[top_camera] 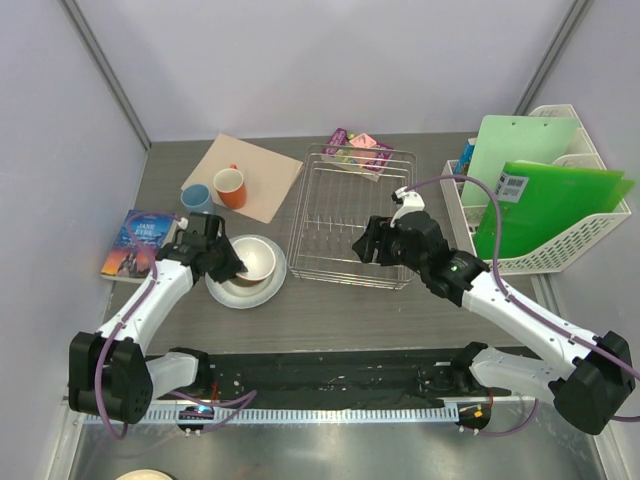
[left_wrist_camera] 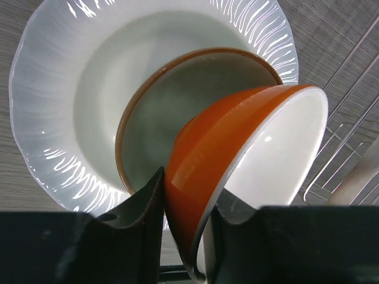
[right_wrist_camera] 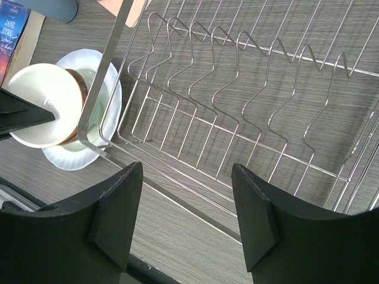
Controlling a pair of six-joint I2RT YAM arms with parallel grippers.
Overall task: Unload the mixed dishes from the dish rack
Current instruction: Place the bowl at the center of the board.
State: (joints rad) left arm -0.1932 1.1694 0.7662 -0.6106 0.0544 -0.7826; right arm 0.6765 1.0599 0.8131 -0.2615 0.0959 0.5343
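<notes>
The silver wire dish rack [top_camera: 350, 215] stands mid-table with no dishes in it; it also shows in the right wrist view [right_wrist_camera: 237, 118]. My left gripper [top_camera: 228, 262] is shut on the rim of the cream bowl with orange outside [left_wrist_camera: 237, 142] and holds it tilted over the pale green bowl [left_wrist_camera: 160, 112]. The green bowl sits on the white plate [left_wrist_camera: 53, 106], left of the rack. The orange-red mug [top_camera: 231, 187] stands on a tan mat [top_camera: 262, 175], and the light-blue cup just beside the mat. My right gripper [right_wrist_camera: 186, 207] is open and empty over the rack's near edge.
A book [top_camera: 138, 243] lies at the far left beside the plate. A white file basket [top_camera: 560, 255] with green folders stands at the right. Colourful packets [top_camera: 360, 150] lie behind the rack. A black strip [top_camera: 330, 385] runs along the near edge.
</notes>
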